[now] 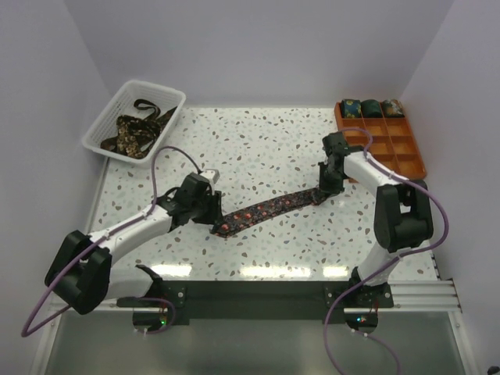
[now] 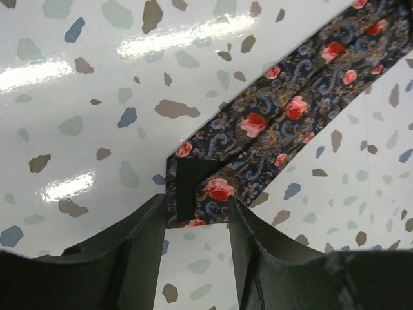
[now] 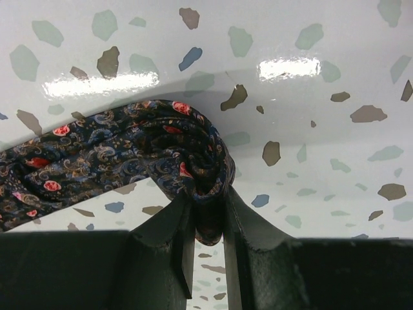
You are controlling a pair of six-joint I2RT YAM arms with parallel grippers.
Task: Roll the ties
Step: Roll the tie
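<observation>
In the wrist views the dark fingers fill the bottom edge, cut off by the frame. The right hand [image 3: 208, 213] is closed narrow on one end of the tie [image 3: 129, 155]. The cloth there is bunched into a curl, and the part pinched between the fingers is hidden. The left hand [image 2: 197, 210] stands fairly wide, one finger at each edge of the tie's [image 2: 284, 123] other end. That end is turned over, so plain dark lining shows. I cannot tell whether the fingers press the cloth or only flank it.

From above, the tie [image 1: 266, 209] lies slantwise across the middle of the speckled desk [image 1: 258, 141]. It runs from the left hand [image 1: 209, 205], nearer and to the left, to the right hand [image 1: 324, 190], farther and to the right. The left end shows beside the left hand in this view.

At the far left a white mesh basket [image 1: 105, 117] sits tilted, holding loose ties [image 1: 137, 129] in a tangle too jumbled to count. At the far right an orange gridded tray [image 1: 391, 144] holds rolled ties [image 1: 371, 107] in its farthest row. The right arm overlaps the tray's left edge.
</observation>
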